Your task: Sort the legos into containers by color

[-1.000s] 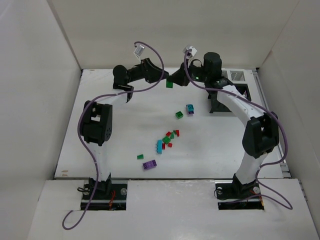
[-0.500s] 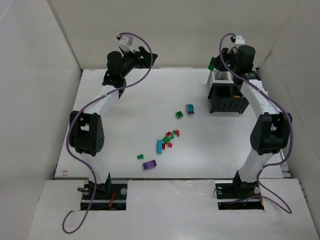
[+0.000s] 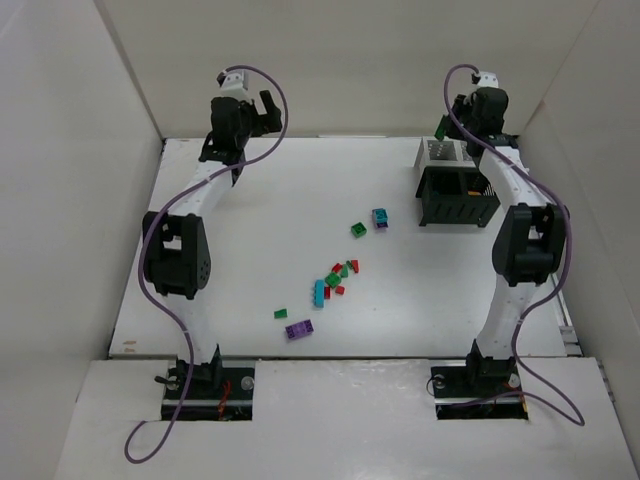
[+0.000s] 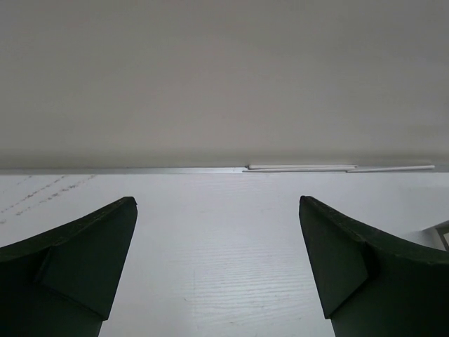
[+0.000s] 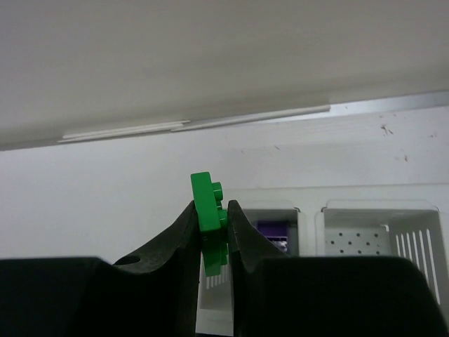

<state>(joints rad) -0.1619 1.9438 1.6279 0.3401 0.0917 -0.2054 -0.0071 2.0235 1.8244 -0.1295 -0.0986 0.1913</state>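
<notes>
green lego (image 5: 206, 192) pinched edge-on by right gripper (image 5: 211, 216), lower half visible between the fingers; left gripper (image 4: 217, 207) spread wide.

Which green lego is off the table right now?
The green lego pinched in the right gripper, raised near the containers; the other green legos lie loose on the table.

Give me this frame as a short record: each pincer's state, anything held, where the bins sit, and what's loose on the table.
left pincer: open, empty, raised at far left
right pincer: shut on a green lego, raised near the containers
containers: joined white and black bins, far right of the table
loose legos: scattered mid-table; green, red, teal, purple
</notes>
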